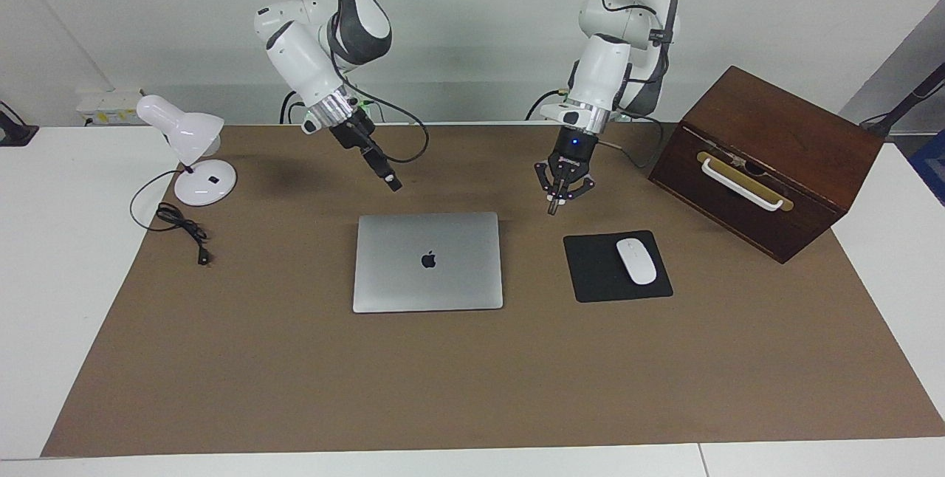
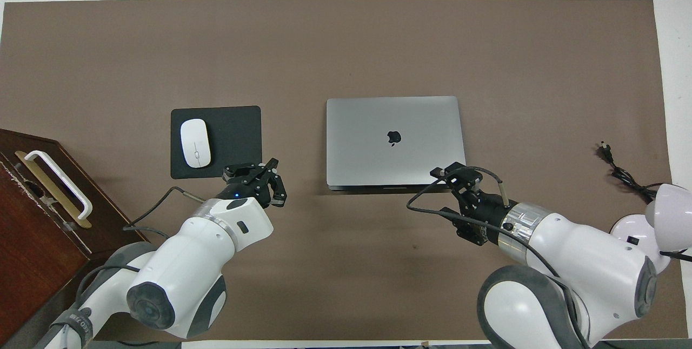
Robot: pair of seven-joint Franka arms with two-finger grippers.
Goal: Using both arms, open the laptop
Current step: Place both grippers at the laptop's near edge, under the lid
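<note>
The laptop (image 1: 428, 263) (image 2: 394, 141) lies closed and flat in the middle of the brown mat, its lid with the dark logo facing up. My left gripper (image 1: 552, 207) (image 2: 273, 165) hangs shut and empty above the mat, between the laptop and the black mouse pad, a little toward the robots. My right gripper (image 1: 393, 184) (image 2: 442, 172) points down at a slant over the laptop's robot-side edge, near the corner toward the right arm's end. It is clear of the lid and holds nothing.
A black mouse pad (image 1: 590, 274) carries a white mouse (image 1: 636, 261) beside the laptop. A dark wooden box (image 1: 768, 152) with a white handle stands at the left arm's end. A white desk lamp (image 1: 192, 145) and its loose cable (image 1: 184, 230) sit at the right arm's end.
</note>
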